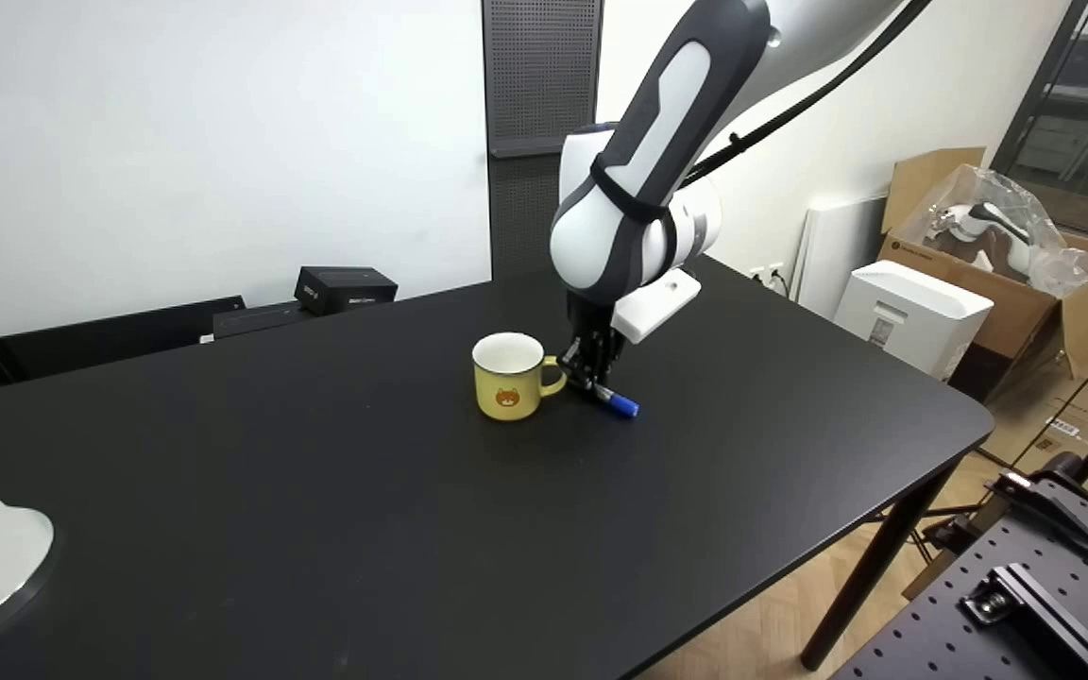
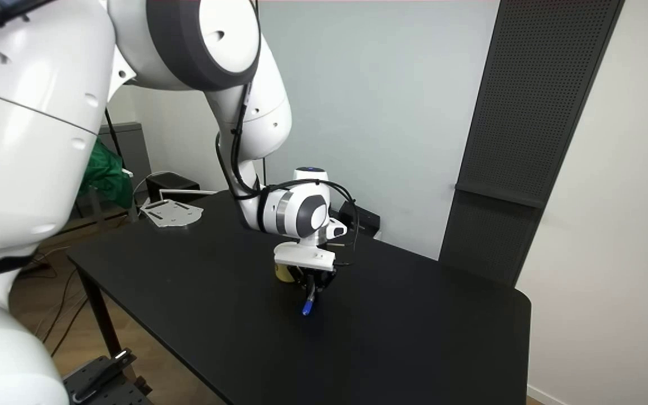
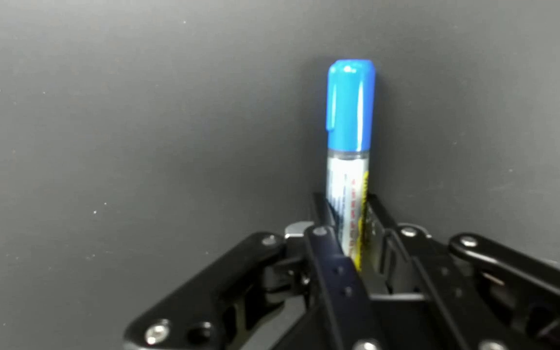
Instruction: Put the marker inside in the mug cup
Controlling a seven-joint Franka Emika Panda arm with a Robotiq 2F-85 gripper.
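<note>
Sitting aside, black box point(image 1: 348, 291): far left, at or past the edge of the table point(image 1: 317, 529), I cannot tell which; well apart from the work, so probably no part of it.
Mug point(image 1: 507, 385): left of the gripper point(image 3: 347, 214), upright, its white inside showing in an exterior view; standing mouth up, it should take the marker point(image 3: 349, 167) with no need to be moved.
Handle point(image 1: 552, 361): on the mug's right, turned to the gripper and just beside it; whether they touch, I cannot tell. A leftward start could knock it, so straight up seems the safer way out.
Fingers point(image 3: 327, 253): pointing down, right of the mug, pinching the marker's pale body point(image 3: 347, 187) from both sides with no gap showing in the wrist view; a grip across the narrow width should stop it rolling.
Marker: between the fingers, outside the mug, lying on the table or just over it; the views do not settle which.
Cap point(image 3: 351, 107): blue, to the right and near, clear of the grip and pointing away from the mug. With the body seemingly held level, the marker probably needs lifting and tipping before an end drops in.
</note>
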